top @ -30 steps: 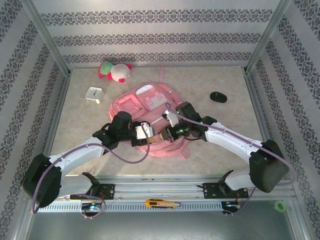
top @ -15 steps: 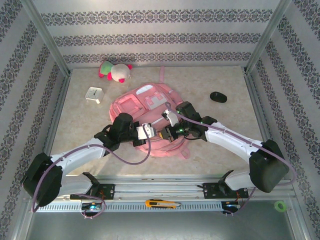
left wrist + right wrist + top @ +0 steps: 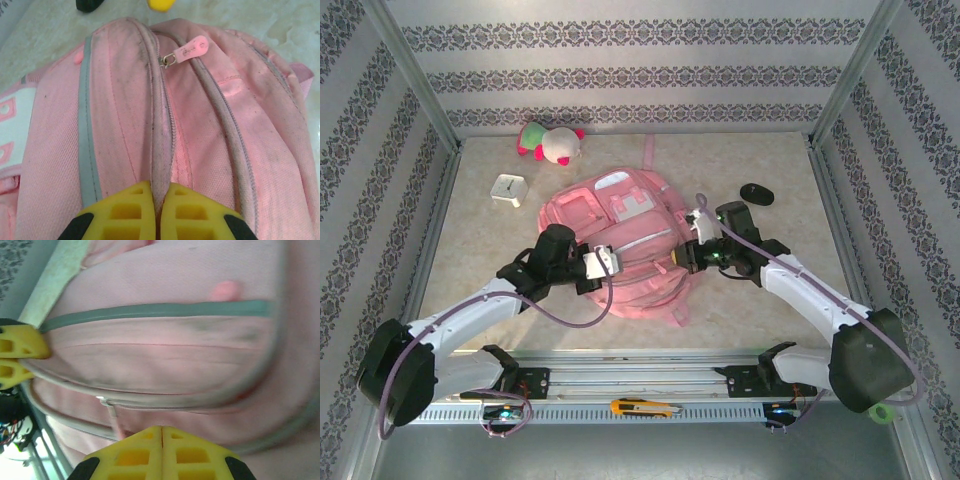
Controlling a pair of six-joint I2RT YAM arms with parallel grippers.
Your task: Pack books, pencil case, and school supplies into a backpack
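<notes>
right arm swung from the middle of the backpack [image 3: 630,235] out to its right edge; left gripper [image 3: 160,195] clamped shut on the zip seam [image 3: 161,115].
the backpack lies mid-frame in the top view, long axis running upper centre to lower centre, hang loop [image 3: 645,150] pointing down-frame. the left gripper pinches the seam at the lower-left flank, the closed zip running straight ahead to the zip pull [image 3: 192,49]. the right gripper [image 3: 161,435], pressed together with nothing visibly between its fingers, sits nearer that pull.
</notes>
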